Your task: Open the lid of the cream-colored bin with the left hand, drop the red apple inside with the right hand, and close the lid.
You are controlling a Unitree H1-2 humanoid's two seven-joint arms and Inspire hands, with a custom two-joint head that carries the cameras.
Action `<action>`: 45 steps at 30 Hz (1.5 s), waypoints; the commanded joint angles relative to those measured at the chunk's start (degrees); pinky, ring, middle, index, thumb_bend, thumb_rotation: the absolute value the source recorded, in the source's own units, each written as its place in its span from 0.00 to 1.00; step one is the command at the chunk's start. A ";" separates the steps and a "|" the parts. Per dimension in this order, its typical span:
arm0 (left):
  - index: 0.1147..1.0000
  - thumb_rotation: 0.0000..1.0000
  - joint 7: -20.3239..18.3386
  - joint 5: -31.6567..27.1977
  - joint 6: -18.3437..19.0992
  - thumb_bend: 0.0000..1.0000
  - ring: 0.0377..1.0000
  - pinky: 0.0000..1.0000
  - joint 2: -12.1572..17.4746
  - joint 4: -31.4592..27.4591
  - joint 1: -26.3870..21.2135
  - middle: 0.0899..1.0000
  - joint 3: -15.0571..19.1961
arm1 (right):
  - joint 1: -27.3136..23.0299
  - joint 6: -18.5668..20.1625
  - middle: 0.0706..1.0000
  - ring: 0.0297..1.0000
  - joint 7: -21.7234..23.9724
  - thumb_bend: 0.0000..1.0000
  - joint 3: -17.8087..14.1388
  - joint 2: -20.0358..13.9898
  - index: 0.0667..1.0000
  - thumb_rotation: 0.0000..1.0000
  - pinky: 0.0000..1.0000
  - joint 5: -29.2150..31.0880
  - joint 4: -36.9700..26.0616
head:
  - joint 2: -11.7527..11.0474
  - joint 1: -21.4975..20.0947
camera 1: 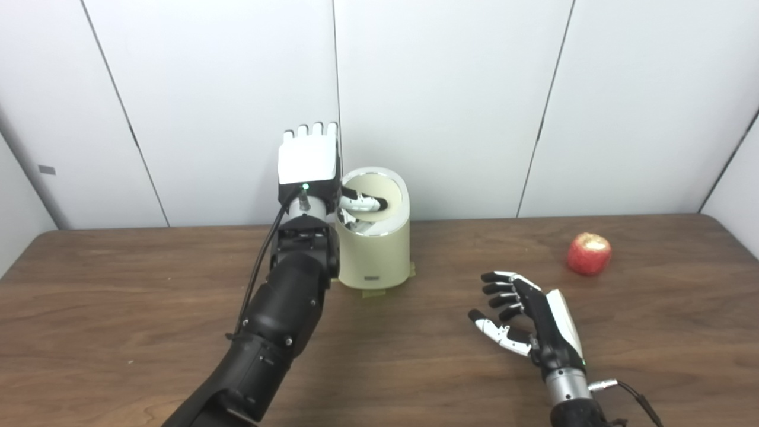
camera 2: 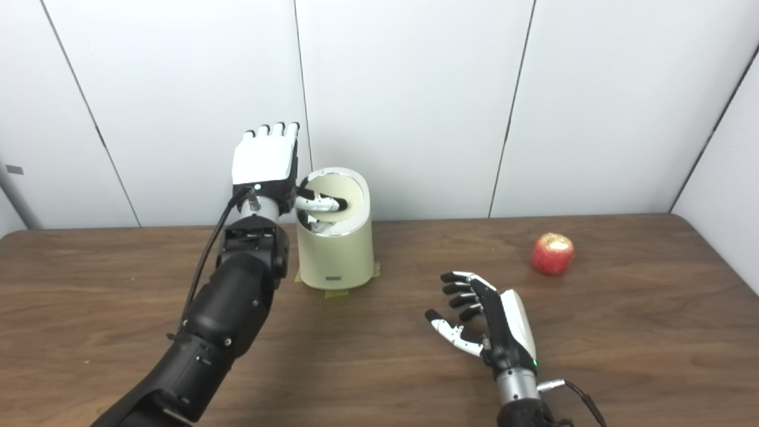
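The cream-colored bin (camera 1: 375, 249) stands near the back edge of the worktop (camera 1: 118, 308), left of its middle, with its lid (camera 1: 379, 190) shut. The left hand (camera 1: 309, 161) is raised just beside the bin's left side, fingers straight and close together, thumb reaching across against the lid. The right hand (camera 1: 528, 317) rests low toward the front edge, fingers spread, holding nothing. The red apple (camera 1: 589, 254) sits toward the back right corner, well apart from both hands.

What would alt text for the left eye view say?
A robot's left robot hand is raised beside a cream bin, thumb on its shut lid. The right robot hand rests open on the wooden table; a red apple sits beyond it.
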 commanded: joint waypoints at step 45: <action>1.00 1.00 14.09 -47.98 -13.06 0.54 1.00 1.00 1.85 -30.76 18.50 1.00 13.84 | -2.97 -1.21 0.68 0.62 -2.35 0.36 -0.18 -3.48 0.68 0.37 0.50 -6.53 -6.24 | -0.30 0.91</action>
